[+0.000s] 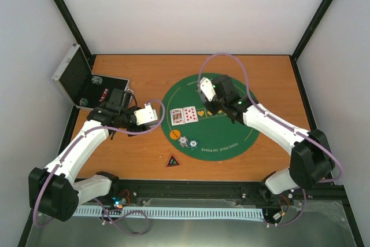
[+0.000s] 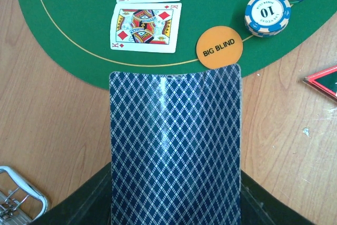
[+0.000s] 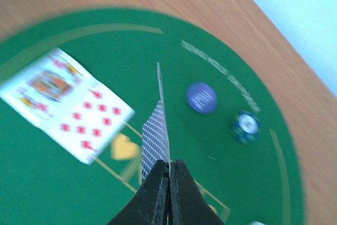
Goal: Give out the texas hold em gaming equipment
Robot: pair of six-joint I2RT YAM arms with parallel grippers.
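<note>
Top external view: both arms reach in over the tabletop (image 1: 139,154). The left claw (image 1: 148,114) sits at the left rim of the green mat (image 1: 231,137), its arm bent at the elbow. The right claw (image 1: 210,107) hangs over the mat's middle, just right of two face-up cards (image 1: 184,115). Chips (image 1: 188,142) lie at the mat's near-left edge, a dark triangle (image 1: 173,161) sits on bare wood near them, and an open case (image 1: 78,79) stands far left.

Left wrist view: the left claw is partly closed, gripping a stack of blue-backed cards (image 2: 175,146) held flat. Its far edge overlaps an orange BIG BLIND disc (image 2: 219,47) in this view. The face-up cards beyond are a king and a ten of diamonds.

Right wrist view: the right claw is pinched tight on an edge-on card (image 3: 155,140), held upright above the mat, with a blurred purple chip (image 3: 201,97) beyond.
</note>
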